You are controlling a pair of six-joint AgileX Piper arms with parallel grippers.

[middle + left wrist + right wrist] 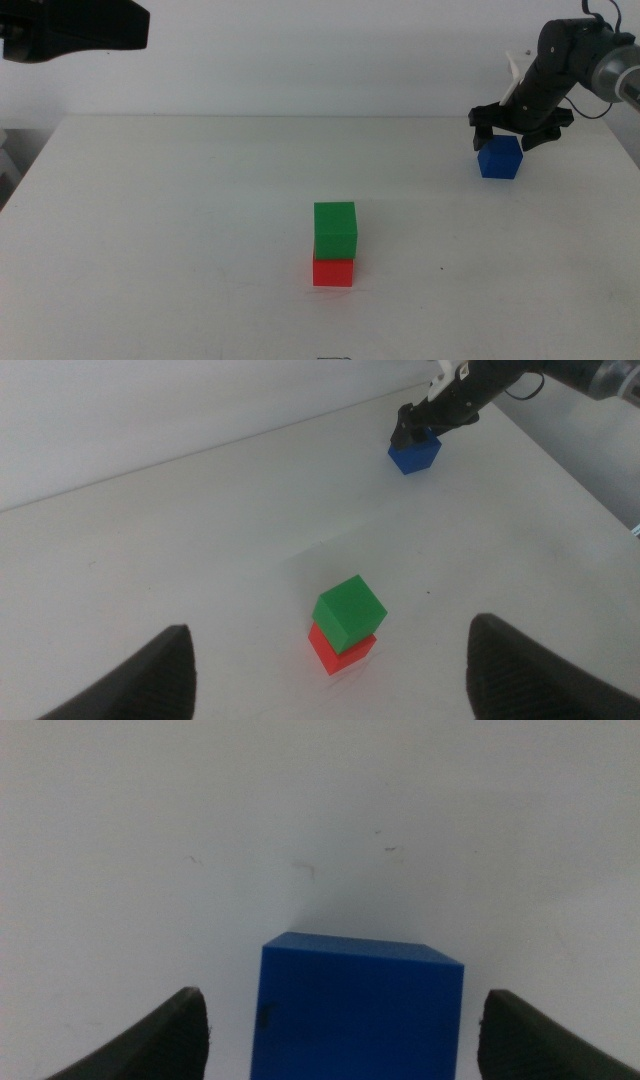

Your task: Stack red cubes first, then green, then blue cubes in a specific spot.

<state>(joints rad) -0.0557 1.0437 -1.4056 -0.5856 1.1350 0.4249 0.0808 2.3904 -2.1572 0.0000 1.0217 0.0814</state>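
Currently, stack: green cube (335, 230) set on red cube (333, 271), near the middle of the white table (150, 220) (green turned slightly off square to red in the left wrist view).
Blue cube: (499, 158) alone on the table, well apart from the stack, toward the far right.
Right gripper: (515, 133) poised just over the blue cube, jaws spread wide to either side, not touching its faces.
Left gripper: (330, 660) raised above the table on the left, jaws spread, holding nothing.
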